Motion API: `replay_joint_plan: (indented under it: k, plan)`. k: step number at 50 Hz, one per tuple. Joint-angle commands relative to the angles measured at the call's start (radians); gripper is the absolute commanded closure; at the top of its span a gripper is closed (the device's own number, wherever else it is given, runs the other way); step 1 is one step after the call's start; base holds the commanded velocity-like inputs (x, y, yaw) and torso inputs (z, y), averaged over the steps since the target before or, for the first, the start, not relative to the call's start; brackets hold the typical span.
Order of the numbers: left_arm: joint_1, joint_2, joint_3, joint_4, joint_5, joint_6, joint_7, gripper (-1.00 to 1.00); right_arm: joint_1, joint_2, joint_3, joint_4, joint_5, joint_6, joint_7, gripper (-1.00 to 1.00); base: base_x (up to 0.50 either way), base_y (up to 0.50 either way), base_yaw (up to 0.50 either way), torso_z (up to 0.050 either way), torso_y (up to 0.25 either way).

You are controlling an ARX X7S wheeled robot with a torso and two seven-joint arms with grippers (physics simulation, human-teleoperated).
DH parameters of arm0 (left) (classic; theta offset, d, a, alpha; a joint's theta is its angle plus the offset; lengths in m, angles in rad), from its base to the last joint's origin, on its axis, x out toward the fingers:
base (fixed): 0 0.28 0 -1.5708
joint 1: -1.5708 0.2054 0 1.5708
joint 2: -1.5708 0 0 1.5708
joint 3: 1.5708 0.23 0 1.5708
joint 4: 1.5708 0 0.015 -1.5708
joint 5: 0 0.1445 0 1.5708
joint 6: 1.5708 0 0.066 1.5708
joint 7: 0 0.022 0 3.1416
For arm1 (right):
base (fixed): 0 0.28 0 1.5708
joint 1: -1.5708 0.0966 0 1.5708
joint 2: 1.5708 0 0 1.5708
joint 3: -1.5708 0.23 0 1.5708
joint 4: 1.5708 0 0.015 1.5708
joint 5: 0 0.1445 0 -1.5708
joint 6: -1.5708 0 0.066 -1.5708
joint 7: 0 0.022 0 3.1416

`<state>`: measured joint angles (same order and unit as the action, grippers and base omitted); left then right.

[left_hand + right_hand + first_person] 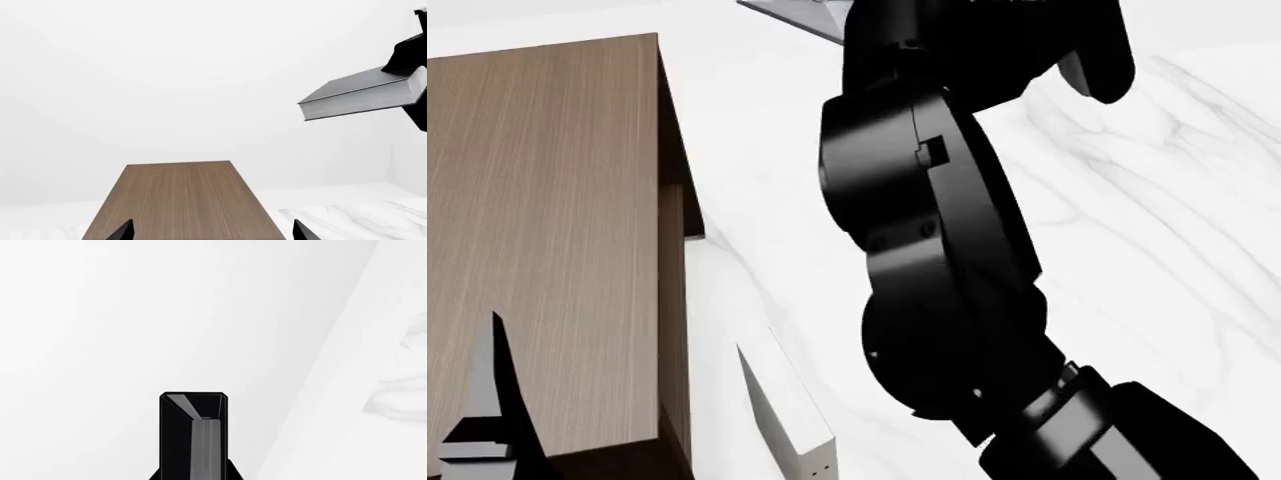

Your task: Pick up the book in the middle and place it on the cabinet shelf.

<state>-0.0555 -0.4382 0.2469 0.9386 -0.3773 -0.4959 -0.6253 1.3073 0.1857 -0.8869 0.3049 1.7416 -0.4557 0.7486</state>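
The dark charcoal-grey book (360,92) with a white page block hangs tilted in the air, above and to the side of the cabinet. My right gripper (407,55) is shut on its far end. In the right wrist view the book (193,440) stands edge-on between the jaws. Only a grey corner of it (794,12) shows at the top of the head view. The dark brown wood-grain cabinet (180,200) has a flat top, also seen in the head view (547,200). My left gripper (213,231) is open and empty over the cabinet top.
A pale off-white book (785,415) with small dark dots stands beside the cabinet's side. The white marble surface (1174,200) spreads to the right. My right arm (934,250) fills the middle of the head view. White walls lie behind.
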Motion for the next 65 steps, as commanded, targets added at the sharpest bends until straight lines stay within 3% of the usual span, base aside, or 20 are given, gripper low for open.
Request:
replay_joint_plan:
  k: [1, 14, 65]
  plan:
    - [0.000, -0.006, 0.007, -0.004, 0.000, 0.007, -0.005, -1.00, 0.036, 0.011, 0.062, -0.165, 0.164, 0.166, -0.187, 1.00, 0.00, 0.00, 0.00, 0.000, 0.000]
    - [-0.004, -0.012, 0.014, 0.004, -0.006, 0.000, -0.017, -1.00, 0.023, 0.006, 0.050, -0.191, 0.365, 0.352, -0.211, 1.00, 0.00, 0.00, 0.00, 0.000, 0.001]
    - [-0.012, -0.043, 0.001, 0.012, -0.049, 0.006, -0.054, -1.00, -0.030, -0.110, -0.135, -0.134, 0.322, 0.419, -0.244, 1.00, 0.00, 0.00, 0.00, 0.000, 0.001]
